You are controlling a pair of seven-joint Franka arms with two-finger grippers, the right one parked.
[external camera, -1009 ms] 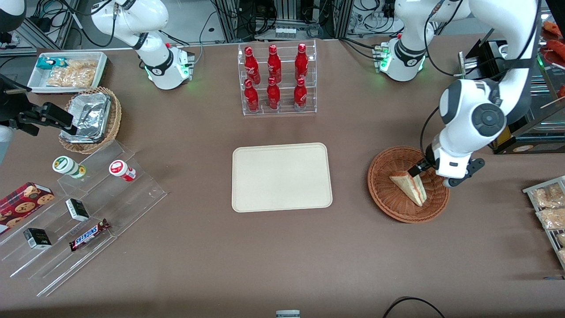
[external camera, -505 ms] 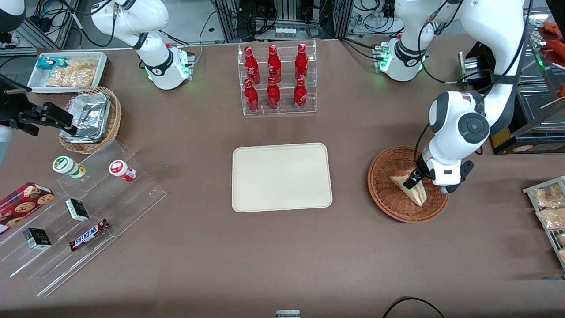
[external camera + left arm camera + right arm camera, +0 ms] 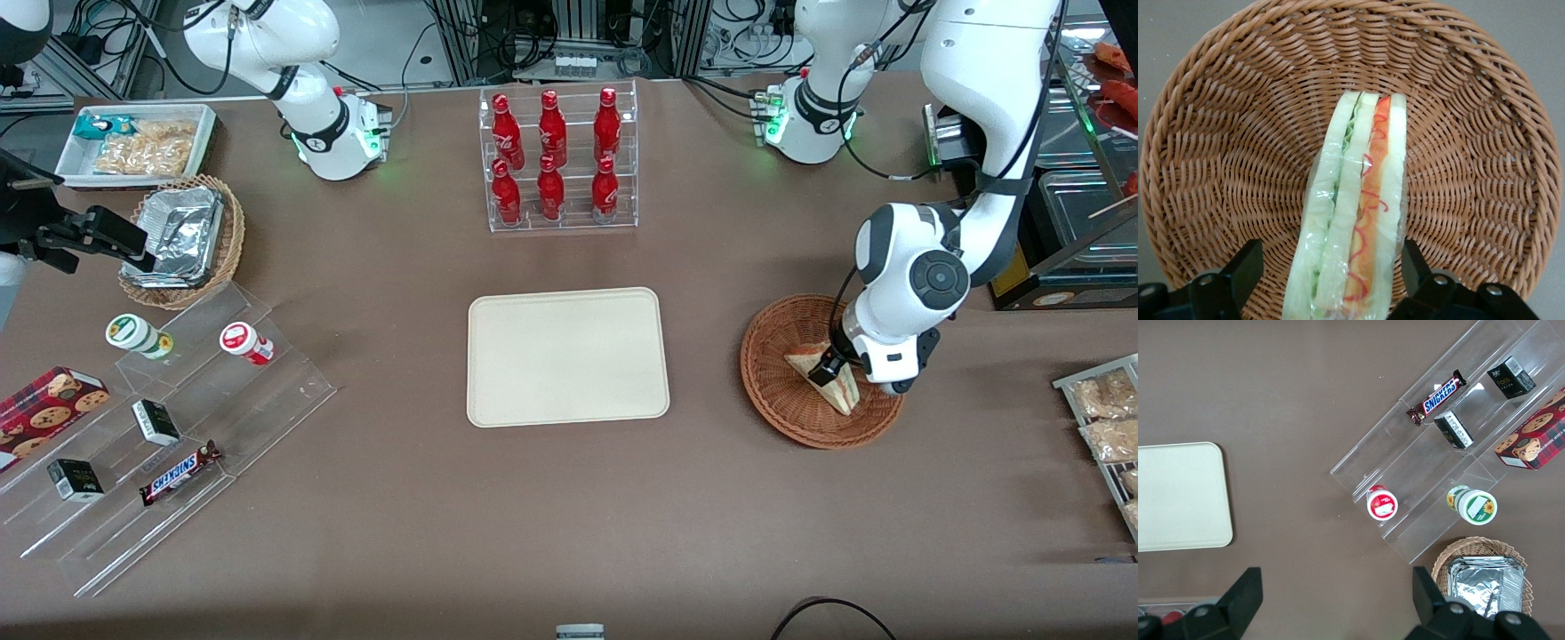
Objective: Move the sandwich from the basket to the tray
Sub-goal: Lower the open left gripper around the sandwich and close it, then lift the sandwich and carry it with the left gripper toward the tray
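The clear-wrapped sandwich (image 3: 841,391) lies in the round reddish-brown wicker basket (image 3: 779,391) toward the working arm's end of the table. In the left wrist view the sandwich (image 3: 1358,200) shows its red and green filling on the basket's weave (image 3: 1231,133). My left gripper (image 3: 834,368) is down in the basket, open, with one finger on each side of the sandwich (image 3: 1331,270). One finger (image 3: 1413,261) is close against the wrap; the other finger (image 3: 1245,270) stands a little apart. The cream-beige tray (image 3: 567,356) lies bare at the table's middle.
A clear rack of red bottles (image 3: 556,158) stands farther from the camera than the tray. A clear stepped stand with snacks (image 3: 169,418), a foil-filled wicker basket (image 3: 182,240) and a white snack bin (image 3: 133,144) lie toward the parked arm's end. Bagged snacks (image 3: 1102,418) lie near the working arm's edge.
The left arm has lowered and come a little nearer the camera. The gripper has dropped from above the sandwich's blunt end to straddle the sandwich. The sandwich has not moved.
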